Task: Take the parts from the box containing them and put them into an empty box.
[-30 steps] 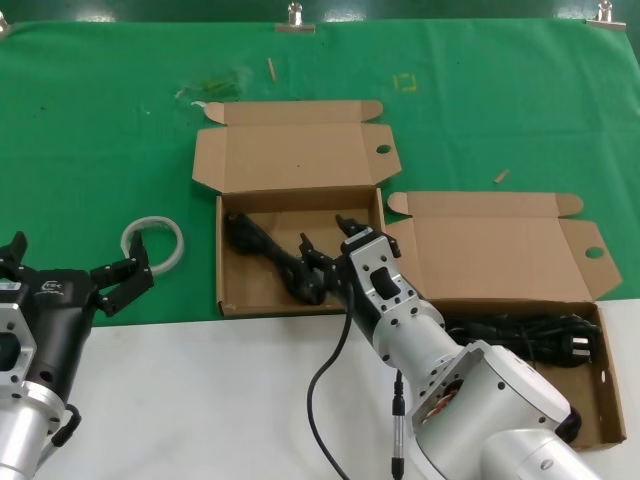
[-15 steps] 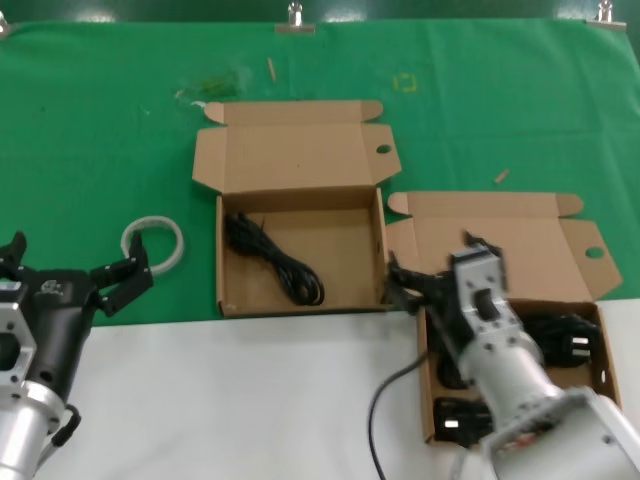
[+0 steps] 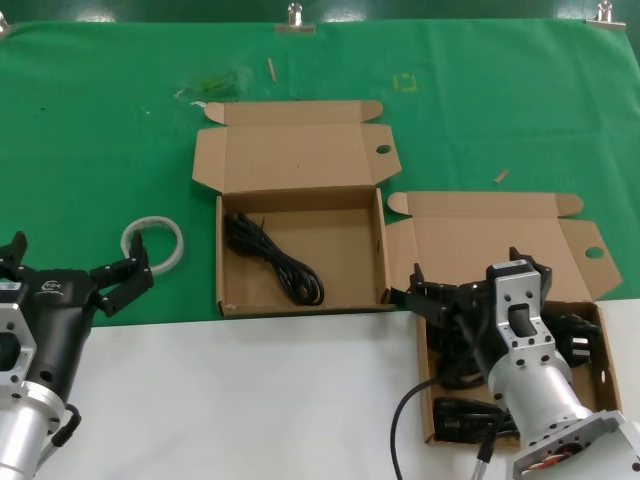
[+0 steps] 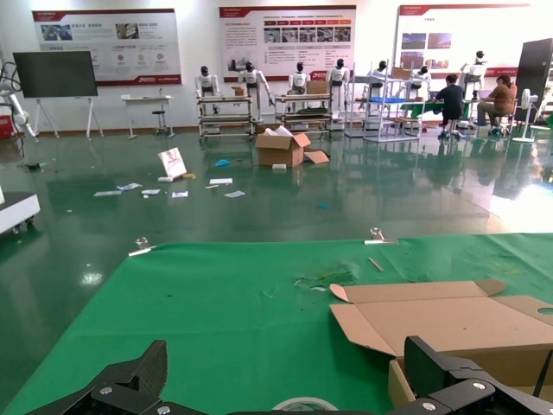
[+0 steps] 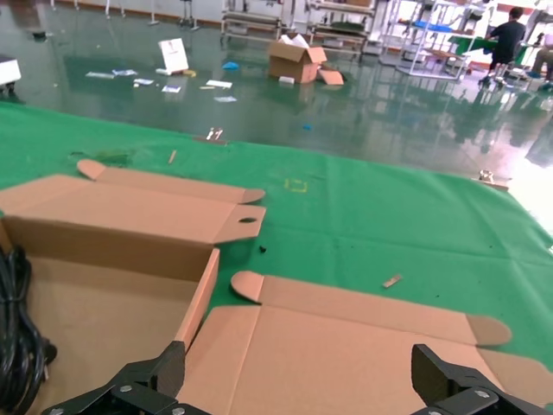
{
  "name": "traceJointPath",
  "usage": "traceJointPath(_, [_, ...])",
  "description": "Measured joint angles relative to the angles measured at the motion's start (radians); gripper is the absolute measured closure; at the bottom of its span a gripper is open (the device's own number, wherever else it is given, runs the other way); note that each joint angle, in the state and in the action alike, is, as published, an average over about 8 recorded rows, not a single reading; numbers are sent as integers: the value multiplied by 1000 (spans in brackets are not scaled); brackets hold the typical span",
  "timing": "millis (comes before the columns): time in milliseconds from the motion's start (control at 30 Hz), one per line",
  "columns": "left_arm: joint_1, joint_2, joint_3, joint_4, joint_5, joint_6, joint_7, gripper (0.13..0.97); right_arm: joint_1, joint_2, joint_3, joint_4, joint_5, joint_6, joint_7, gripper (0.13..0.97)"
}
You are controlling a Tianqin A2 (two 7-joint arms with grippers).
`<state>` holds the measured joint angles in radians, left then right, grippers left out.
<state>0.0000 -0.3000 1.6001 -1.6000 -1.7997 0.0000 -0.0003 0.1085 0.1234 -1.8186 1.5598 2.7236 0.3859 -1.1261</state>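
Note:
The box containing them (image 3: 608,400) sits at the right, its winged lid (image 3: 500,245) folded back, with black corded parts (image 3: 578,342) inside. My right gripper (image 3: 468,276) hovers open over its far edge, holding nothing; the right wrist view looks past that gripper (image 5: 298,380) onto the lid (image 5: 346,346). The other box (image 3: 232,300) stands left of it, and a black cable (image 3: 280,262) lies coiled on its floor. My left gripper (image 3: 72,262) is parked open at the lower left, also seen as the gripper (image 4: 289,380) in its own wrist view.
A white tape ring (image 3: 153,243) lies on the green cloth (image 3: 90,150) just ahead of the left gripper. Small scraps (image 3: 215,85) lie near the cloth's far edge. A bare white tabletop (image 3: 220,400) runs along the front.
My right gripper has left the left box, where the black cable now lies free, and swung right to hover over the right box. The left arm has not moved.

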Motion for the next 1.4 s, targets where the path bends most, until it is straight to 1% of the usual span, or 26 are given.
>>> traceJointPath(67, [0,0,0,0,0,0,0,132,-2,0,4,1,-19,-8,23,261])
traceJointPath(333, [0,0,0,0,0,0,0,132,-13,0,26,5,-111,-46,135,162])
traceJointPath(633, [0,0,0,0,0,0,0,132,-26,0,53,10,-225,-94,274,129])
traceJointPath(1400, [0,0,0,0,0,0,0,132,-61,0,122,23,-517,-216,630,129])
